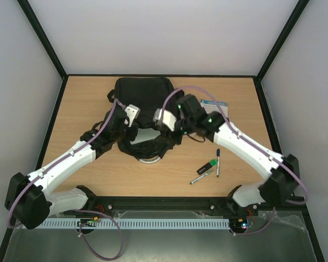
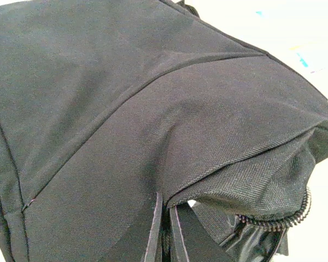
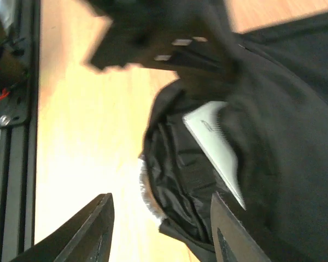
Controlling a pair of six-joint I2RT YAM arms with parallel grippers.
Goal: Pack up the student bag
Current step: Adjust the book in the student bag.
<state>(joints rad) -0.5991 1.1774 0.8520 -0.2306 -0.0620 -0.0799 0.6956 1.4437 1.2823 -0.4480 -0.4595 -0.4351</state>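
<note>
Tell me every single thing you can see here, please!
student bag: one, black, middle of the table, unzipped
highlighter: one, green, near right of the table
pens: two, light-bodied, beside the highlighter
paper: one, white and blue, right of the bag
table: one, light wood, under everything
left gripper: one, black, pinching the bag's fabric
right gripper: one, black, open by the bag's mouth
</note>
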